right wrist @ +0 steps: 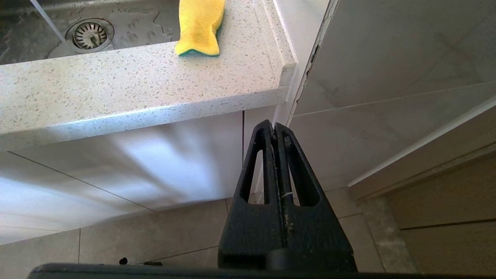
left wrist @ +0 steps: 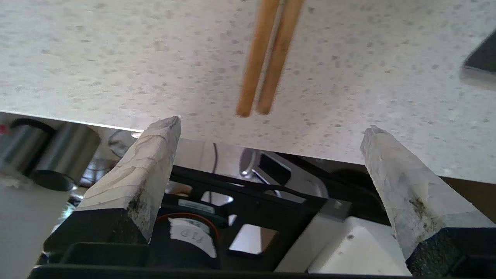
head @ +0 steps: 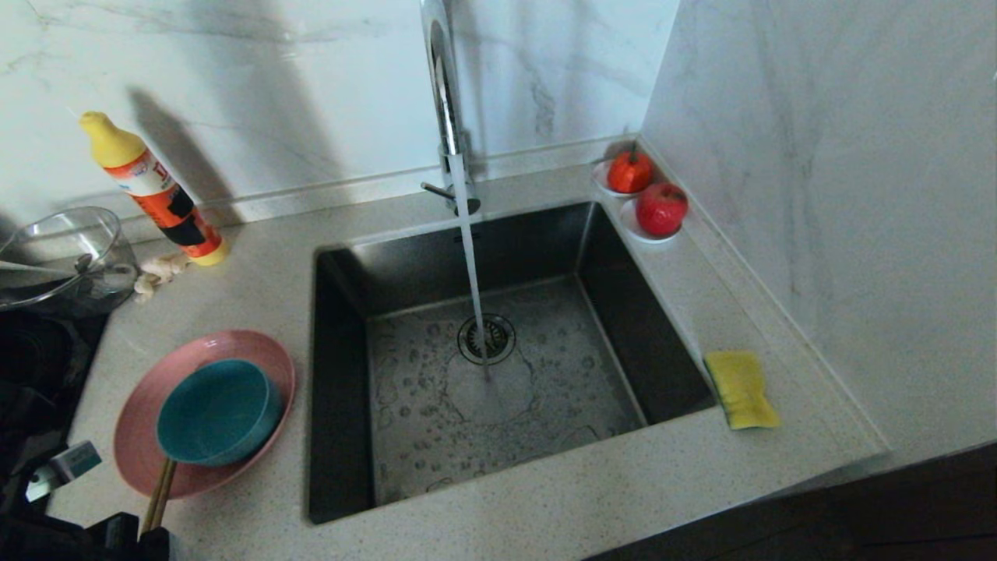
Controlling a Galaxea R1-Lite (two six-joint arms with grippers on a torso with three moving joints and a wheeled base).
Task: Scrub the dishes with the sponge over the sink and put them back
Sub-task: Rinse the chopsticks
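Note:
On the counter left of the sink (head: pixel 623 312) lies a pink plate (head: pixel 140 460) with a teal bowl (head: pixel 216 411) on it. A pair of wooden chopsticks (head: pixel 160 491) pokes out from under the bowl toward the counter's front edge. My left gripper (left wrist: pixel 271 126) is open and empty at that edge, its taped fingertips (left wrist: pixel 170 124) just short of the chopsticks' ends (left wrist: pixel 267 58). In the head view the left gripper (head: pixel 140 539) barely shows at the bottom left. The yellow sponge (head: pixel 741 388) lies right of the sink. My right gripper (right wrist: pixel 274 126) hangs shut below the counter, the sponge (right wrist: pixel 199 27) above and ahead of it.
Water runs from the chrome tap (head: pixel 445 101) onto the sink floor beside the drain (head: pixel 487 339). A detergent bottle (head: pixel 156 191) and a clear glass bowl (head: pixel 62 249) stand at the back left. Two saucers with red fruit (head: pixel 660 209) sit in the back right corner. A marble wall closes the right side.

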